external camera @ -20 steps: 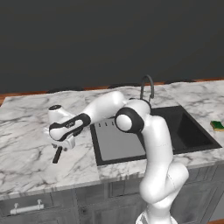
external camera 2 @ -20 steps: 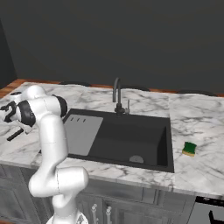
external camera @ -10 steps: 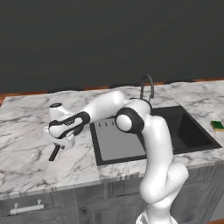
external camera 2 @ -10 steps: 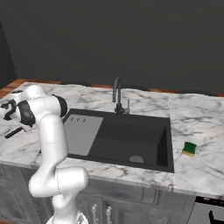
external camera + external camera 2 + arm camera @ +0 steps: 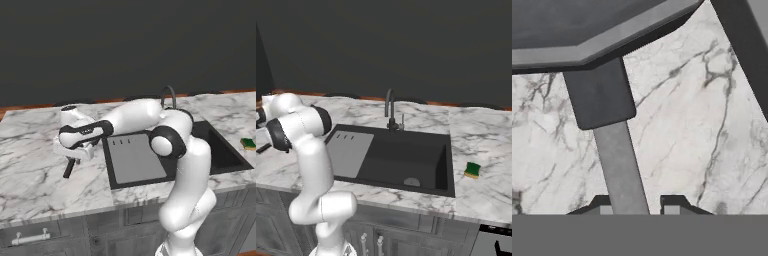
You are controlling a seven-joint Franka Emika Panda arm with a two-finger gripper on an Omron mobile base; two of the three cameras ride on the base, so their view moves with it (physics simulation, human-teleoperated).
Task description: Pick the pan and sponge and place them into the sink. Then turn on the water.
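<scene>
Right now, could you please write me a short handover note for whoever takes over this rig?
Gripper: down over the counter left of the sink, fingertips either side of the pan handle; whether it is clamped cannot be told.
Pan: left of the drainboard, under the hand, handle pointing toward the front edge.
Sponge: on the counter right of the sink, untouched.
Tap: no water seen running.
Done: nothing in the sink yet.
Left: move the pan, then the sponge, into the sink, then turn on the water.
</scene>
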